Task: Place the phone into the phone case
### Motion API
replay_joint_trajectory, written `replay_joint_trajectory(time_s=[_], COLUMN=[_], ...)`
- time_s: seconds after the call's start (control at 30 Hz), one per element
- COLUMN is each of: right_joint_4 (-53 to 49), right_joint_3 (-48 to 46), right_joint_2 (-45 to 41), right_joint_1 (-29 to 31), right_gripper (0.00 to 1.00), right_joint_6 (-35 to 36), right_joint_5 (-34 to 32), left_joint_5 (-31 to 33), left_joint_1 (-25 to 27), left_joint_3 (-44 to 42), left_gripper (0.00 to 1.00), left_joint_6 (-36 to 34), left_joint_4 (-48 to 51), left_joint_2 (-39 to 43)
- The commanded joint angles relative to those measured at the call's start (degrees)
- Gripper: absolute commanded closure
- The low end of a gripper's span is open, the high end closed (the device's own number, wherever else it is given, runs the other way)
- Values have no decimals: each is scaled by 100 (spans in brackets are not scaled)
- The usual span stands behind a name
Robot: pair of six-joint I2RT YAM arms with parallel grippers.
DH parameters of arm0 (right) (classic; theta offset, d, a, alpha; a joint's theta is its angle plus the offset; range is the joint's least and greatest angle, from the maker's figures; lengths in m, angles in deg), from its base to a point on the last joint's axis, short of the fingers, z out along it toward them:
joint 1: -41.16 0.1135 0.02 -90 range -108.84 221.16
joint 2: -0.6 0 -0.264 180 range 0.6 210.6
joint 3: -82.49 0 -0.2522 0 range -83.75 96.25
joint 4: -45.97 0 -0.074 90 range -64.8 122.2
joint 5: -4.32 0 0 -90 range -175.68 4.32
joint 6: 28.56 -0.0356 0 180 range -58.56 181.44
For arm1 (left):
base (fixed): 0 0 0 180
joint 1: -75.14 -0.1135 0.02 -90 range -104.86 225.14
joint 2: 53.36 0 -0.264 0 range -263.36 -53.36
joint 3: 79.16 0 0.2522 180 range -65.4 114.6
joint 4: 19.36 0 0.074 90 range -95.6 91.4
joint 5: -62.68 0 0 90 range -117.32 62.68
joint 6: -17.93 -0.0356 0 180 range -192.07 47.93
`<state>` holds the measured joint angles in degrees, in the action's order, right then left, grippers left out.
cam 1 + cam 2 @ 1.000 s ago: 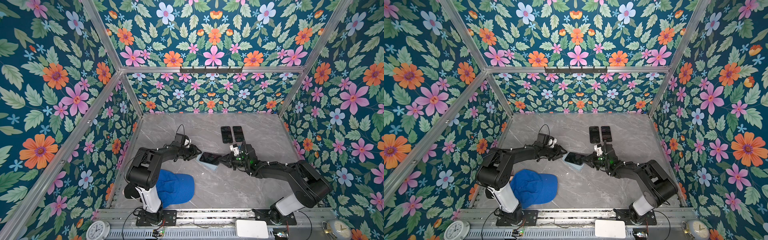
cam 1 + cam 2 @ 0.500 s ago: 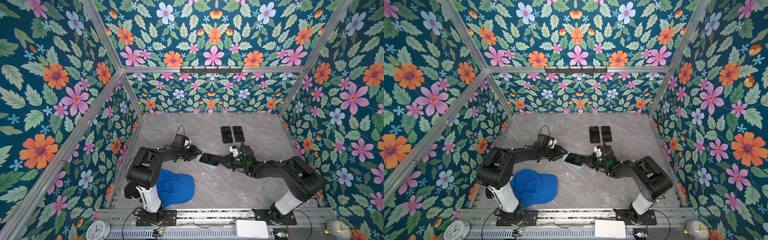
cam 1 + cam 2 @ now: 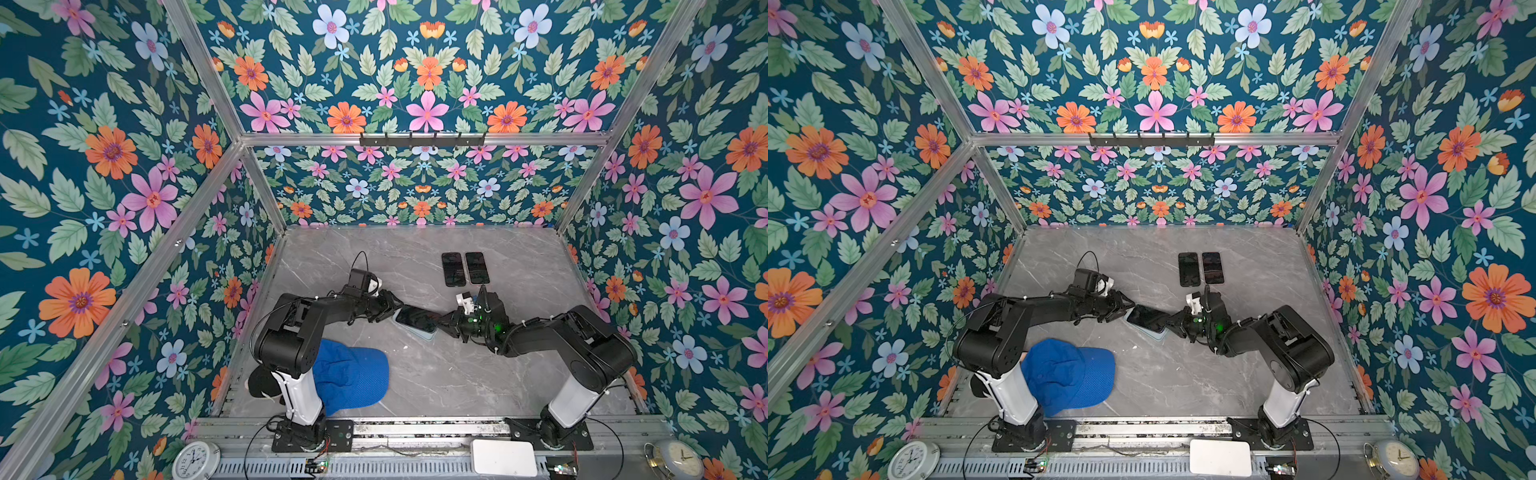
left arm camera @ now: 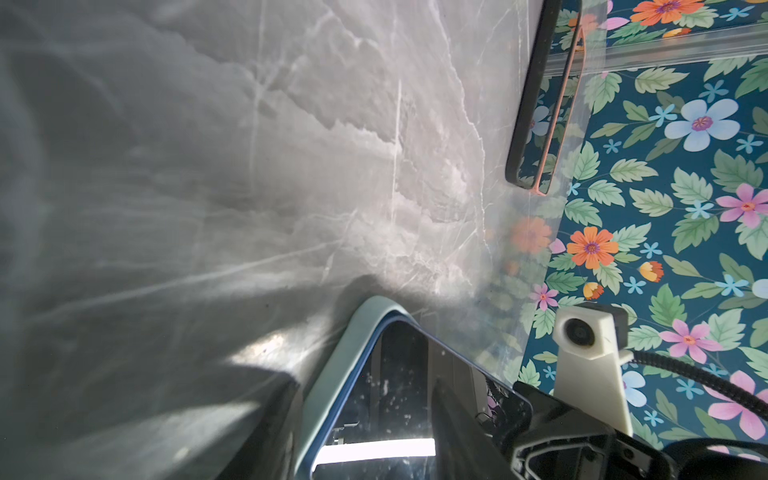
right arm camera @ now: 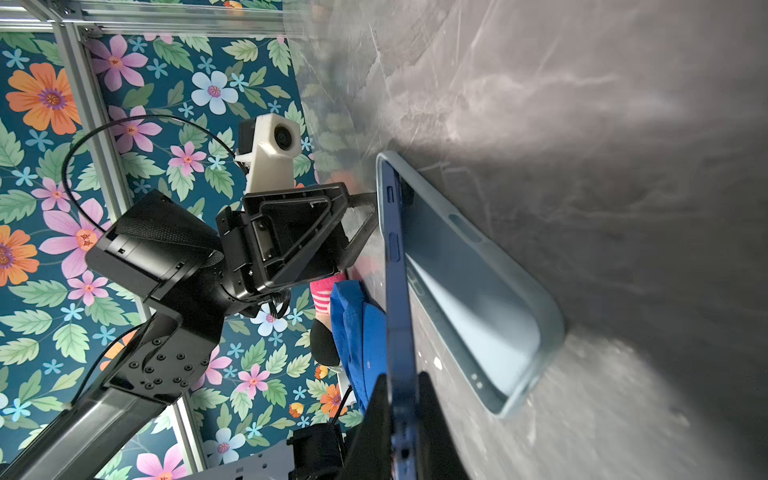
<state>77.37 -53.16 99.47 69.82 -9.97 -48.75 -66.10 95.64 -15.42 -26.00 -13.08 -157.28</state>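
Note:
The phone (image 3: pixel 417 320) (image 3: pixel 1148 318), dark-screened with a blue frame, tilts over the pale blue phone case (image 3: pixel 428 336) (image 3: pixel 1158 333) at mid-table. Its far end sits in the case (image 5: pixel 469 282); its near end stands off it. My right gripper (image 3: pixel 446 322) (image 5: pixel 401 378) is shut on the phone's (image 5: pixel 397 270) near end, a finger on each face. My left gripper (image 3: pixel 392 309) (image 4: pixel 361 382) rests half open at the other end. One finger lies against the outside of the case (image 4: pixel 345 353) and the other on the phone's screen (image 4: pixel 395 395).
Two more dark phones (image 3: pixel 453 269) (image 3: pixel 476 268) lie side by side behind the grippers. A blue cap (image 3: pixel 353 378) sits by the left arm's base. Floral walls close in the grey marble table (image 3: pixel 457 382) on three sides.
The right arm's elbow has shifted a little inward and back while its gripper kept hold of the phone. The phone, the case and the left arm have barely moved.

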Motion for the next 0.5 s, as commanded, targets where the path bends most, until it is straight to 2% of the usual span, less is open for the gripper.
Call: replay_joint_trajectory(time_s=[0.0,0.47], right_joint_4=[88,-15], right_joint_3=[22,83], right_joint_2=[62,193], right_joint_1=[6,7], right_gripper=[100,100], right_joint_6=[-109,-114], right_joint_5=[7,21], left_joint_5=[-7,-41], left_joint_1=[-1,8], left_joint_3=[-14,-133], left_gripper=[47,47], left_joint_6=[3,72], left_joint_4=[-25,-171], left_joint_2=[-23,3])
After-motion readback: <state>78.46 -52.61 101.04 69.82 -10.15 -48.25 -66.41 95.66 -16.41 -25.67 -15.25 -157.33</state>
